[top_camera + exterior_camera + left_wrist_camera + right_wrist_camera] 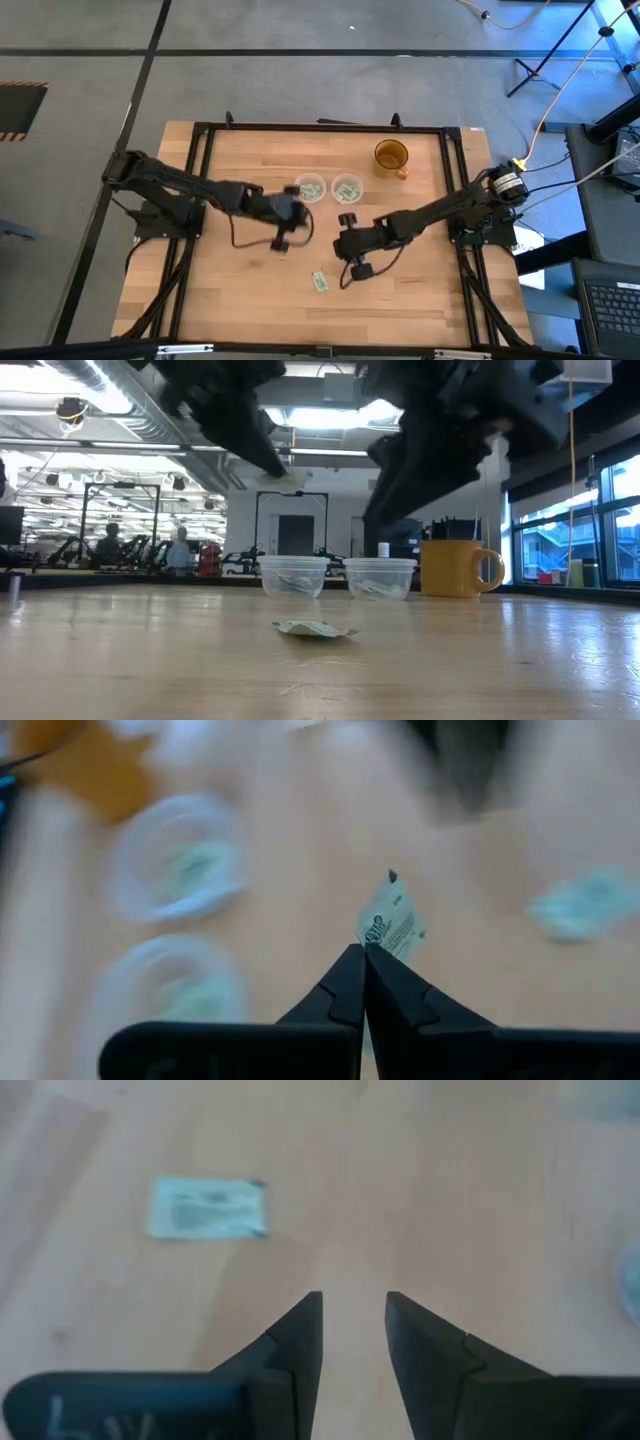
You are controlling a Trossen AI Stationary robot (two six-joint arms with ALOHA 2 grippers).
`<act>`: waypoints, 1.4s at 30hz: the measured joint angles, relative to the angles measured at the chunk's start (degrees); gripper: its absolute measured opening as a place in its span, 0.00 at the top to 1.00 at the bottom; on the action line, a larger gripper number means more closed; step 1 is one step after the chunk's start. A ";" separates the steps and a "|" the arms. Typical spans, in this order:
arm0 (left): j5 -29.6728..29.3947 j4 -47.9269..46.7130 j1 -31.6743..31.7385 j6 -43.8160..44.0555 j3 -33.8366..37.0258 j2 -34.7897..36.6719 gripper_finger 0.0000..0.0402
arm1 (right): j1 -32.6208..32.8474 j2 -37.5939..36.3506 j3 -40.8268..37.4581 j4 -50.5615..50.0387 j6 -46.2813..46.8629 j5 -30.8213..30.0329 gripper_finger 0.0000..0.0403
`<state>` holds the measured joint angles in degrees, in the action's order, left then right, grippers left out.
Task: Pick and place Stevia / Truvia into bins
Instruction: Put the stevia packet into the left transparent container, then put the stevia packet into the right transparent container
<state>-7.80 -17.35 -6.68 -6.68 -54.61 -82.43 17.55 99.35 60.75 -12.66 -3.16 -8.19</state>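
Nearest you in the low view lies one Stevia sachet (pixel 315 628) on the bare tabletop (pixel 150 660), slightly crumpled, its edges lifted a little off the wood. From above, that same sachet (pixel 320 282) sits well apart from the two bins (pixel 311 188), toward the front edge, its long axis running at a slant across the boards.

Your left gripper (pixel 365 952) has its fingers clenched on a second sachet (pixel 393 920), pinched by one short end so its length points straight out from the fingertips. It hangs raised above the tabletop near the left bin.

Your right gripper (pixel 353 1305) hovers with fingers parted a small way and nothing between them. The loose sachet shows ahead of it and off to one side, lying flat, not lined up with the gap.

Expect these packets to be very light, thin and limp. They will probably slide or flutter if nudged, and a flat one gives little edge to catch. Judge the lifted, crumpled edge the best place to take hold, closing across the short width.
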 joint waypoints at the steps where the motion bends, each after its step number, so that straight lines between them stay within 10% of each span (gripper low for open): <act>1: -1.87 -0.46 1.58 0.15 -0.01 0.28 1.00 | 0.66 0.00 0.00 0.72 -0.02 0.02 0.71; 15: -1.19 -0.56 18.05 1.92 -0.09 -5.99 0.99 | 6.21 0.00 0.02 5.84 3.08 -4.39 0.71; 42: -1.10 1.25 18.08 1.44 -0.09 -4.19 0.78 | 11.91 9.82 0.00 17.23 -6.15 -3.60 0.71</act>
<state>-8.90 -16.10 11.41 -5.23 -54.70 -86.63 29.46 109.17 60.75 4.57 -9.31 -11.79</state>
